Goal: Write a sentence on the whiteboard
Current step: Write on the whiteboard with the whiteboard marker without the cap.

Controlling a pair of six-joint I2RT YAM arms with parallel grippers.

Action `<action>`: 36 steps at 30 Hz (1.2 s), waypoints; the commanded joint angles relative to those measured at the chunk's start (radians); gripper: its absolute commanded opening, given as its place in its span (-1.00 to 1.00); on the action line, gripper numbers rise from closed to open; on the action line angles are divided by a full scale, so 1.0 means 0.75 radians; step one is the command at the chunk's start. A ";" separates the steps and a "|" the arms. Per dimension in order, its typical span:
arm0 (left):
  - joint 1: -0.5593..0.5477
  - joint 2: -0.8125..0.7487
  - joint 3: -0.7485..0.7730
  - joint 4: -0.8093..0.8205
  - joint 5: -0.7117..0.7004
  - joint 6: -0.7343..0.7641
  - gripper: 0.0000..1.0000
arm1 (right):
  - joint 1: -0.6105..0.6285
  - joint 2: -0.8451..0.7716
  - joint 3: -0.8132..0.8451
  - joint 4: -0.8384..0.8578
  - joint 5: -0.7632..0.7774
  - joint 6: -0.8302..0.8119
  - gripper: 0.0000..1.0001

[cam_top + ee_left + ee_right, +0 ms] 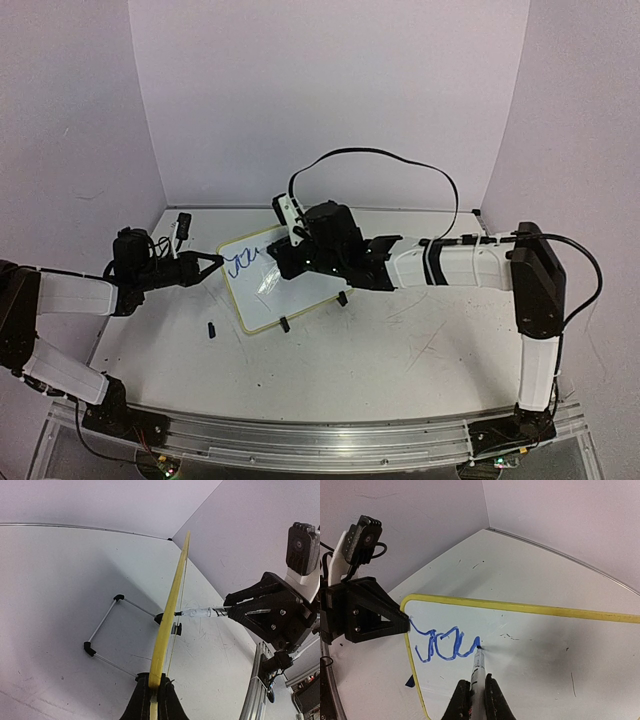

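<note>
The right wrist view shows the writing: a run of looping blue strokes (442,645) on the whiteboard (545,645), ending right at the tip of the marker (476,672). The right end effector (476,687) is pinched narrow around the marker's barrel, and the tip touches the board straight ahead of its fingers. The left wrist view gives the whiteboard (172,605) edge-on as a thin yellow strip rising from the left end effector (154,680), whose fingers are clamped tight on the frame. To one side of that strip a wire stand (107,625) with black feet rests on the table (50,580). To the other side the marker (200,613) reaches in from the right end effector (235,611) and meets the board's face. From above, the whiteboard (290,295) sits tilted between the two arms, with the left end effector (205,262) on its left corner and the right end effector (290,258) over its upper part, hiding the marker tip. The board is white with a pale yellow-green frame and rounded corners, and most of its face beyond the marker tip is unwritten. Bare table lies ahead of the right end effector up to the walls, and a small dark piece (212,328) lies on the table just near the left end effector.
</note>
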 commanded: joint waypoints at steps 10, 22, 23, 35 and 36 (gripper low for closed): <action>0.002 -0.004 0.070 0.055 0.042 0.000 -1.00 | 0.009 -0.061 -0.069 -0.019 0.005 0.031 -1.00; 0.002 -0.010 0.069 0.055 0.043 -0.002 -1.00 | 0.034 -0.067 -0.104 -0.017 0.005 0.047 -1.00; 0.003 -0.010 0.069 0.056 0.043 -0.002 -1.00 | 0.037 -0.063 -0.102 -0.017 0.005 0.049 -1.00; 0.003 -0.009 0.069 0.056 0.047 -0.004 -1.00 | 0.054 -0.006 -0.024 -0.012 -0.048 0.056 -1.00; 0.002 -0.009 0.069 0.055 0.047 -0.004 -1.00 | 0.056 -0.003 -0.019 -0.012 -0.049 0.056 -1.00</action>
